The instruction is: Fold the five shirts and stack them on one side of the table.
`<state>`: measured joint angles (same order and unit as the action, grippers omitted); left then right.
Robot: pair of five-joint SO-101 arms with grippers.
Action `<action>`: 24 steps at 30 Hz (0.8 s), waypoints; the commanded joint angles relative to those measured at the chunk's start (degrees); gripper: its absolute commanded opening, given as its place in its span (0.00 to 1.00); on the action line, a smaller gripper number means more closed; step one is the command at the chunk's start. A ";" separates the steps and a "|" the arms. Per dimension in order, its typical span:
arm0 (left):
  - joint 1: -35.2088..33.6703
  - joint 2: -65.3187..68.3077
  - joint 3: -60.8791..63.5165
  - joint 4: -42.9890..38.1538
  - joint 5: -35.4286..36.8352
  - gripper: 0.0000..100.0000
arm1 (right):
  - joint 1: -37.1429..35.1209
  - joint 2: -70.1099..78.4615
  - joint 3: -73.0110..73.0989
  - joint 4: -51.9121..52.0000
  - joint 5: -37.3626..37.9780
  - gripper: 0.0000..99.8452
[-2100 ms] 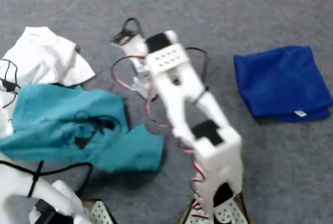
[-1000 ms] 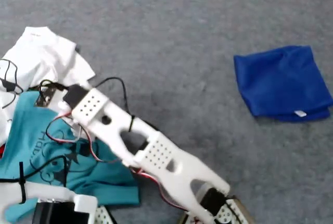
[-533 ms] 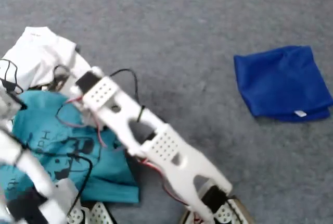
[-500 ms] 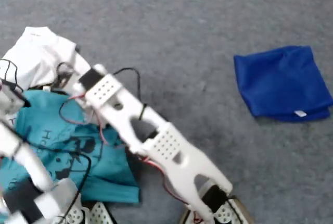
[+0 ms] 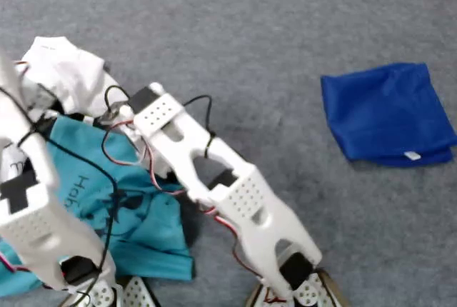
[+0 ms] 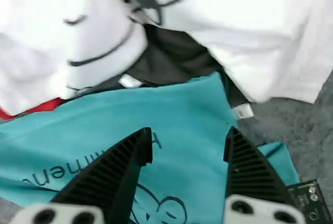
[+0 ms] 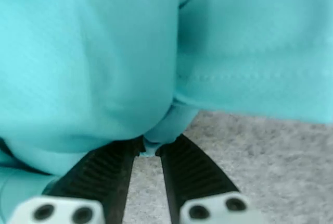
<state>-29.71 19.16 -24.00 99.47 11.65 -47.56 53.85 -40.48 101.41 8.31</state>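
Right claw (image 7: 152, 148) is squeezed down narrow on a little fold at the edge of the teal shirt (image 7: 104, 52), with the grey worktop (image 7: 250, 156) right next to that edge. Left claw (image 6: 188, 135) is spread wide with nothing in it, hanging over the same teal shirt (image 6: 171, 104).

From the high view, the teal shirt (image 5: 153, 239) lies rumpled at the near left of the worktop (image 5: 250, 43), print facing up. The white shirt (image 5: 71, 71) is bunched up just behind it, touching it. The left wrist view shows a dark shirt (image 6: 171, 60) sandwiched between the white shirt (image 6: 250, 26) and the teal one, plus a sliver of red cloth (image 6: 21, 112) poking out at the teal edge.

The blue shirt (image 5: 385, 111) is folded and sits by itself on the right side, well apart from the pile.

The right arm (image 5: 214, 171) stretches diagonally across to the pile, and the left arm (image 5: 32, 214) runs along the left edge.
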 commanded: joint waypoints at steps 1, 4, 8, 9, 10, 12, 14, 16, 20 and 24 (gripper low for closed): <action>4.40 2.59 -2.55 0.35 3.16 0.24 | 1.19 -1.80 0.40 0.88 -0.35 0.00; 6.77 8.22 -2.99 -1.76 5.19 0.23 | 1.19 -1.80 0.40 0.88 -0.44 0.00; 7.21 12.62 -2.99 -4.22 7.65 0.23 | 1.19 -1.80 0.57 0.88 -0.44 0.00; 7.03 12.62 -2.99 -4.22 7.91 0.23 | 1.19 -1.80 0.75 0.88 -0.44 0.00; 6.95 12.44 -2.99 -4.13 7.82 0.23 | 1.19 -1.80 0.84 0.88 -0.44 0.00; 6.86 10.95 -2.99 -3.08 7.74 0.23 | 1.27 -1.71 0.84 0.88 -0.44 0.00; 6.07 7.87 -3.08 -2.64 7.91 0.23 | 1.71 -1.63 0.84 0.88 -0.44 0.00; 5.36 5.76 -2.46 -4.66 7.91 0.23 | 1.89 -1.63 0.84 0.88 -0.44 0.00; 3.87 6.37 -2.64 -6.51 7.91 0.23 | 2.51 -1.63 0.84 0.88 -0.44 0.00; 2.20 9.27 -2.99 -6.59 8.35 0.23 | 2.51 -1.63 0.84 0.97 -0.44 0.00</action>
<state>-26.02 28.22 -24.53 93.49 19.03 -46.68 53.76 -39.96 101.41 8.40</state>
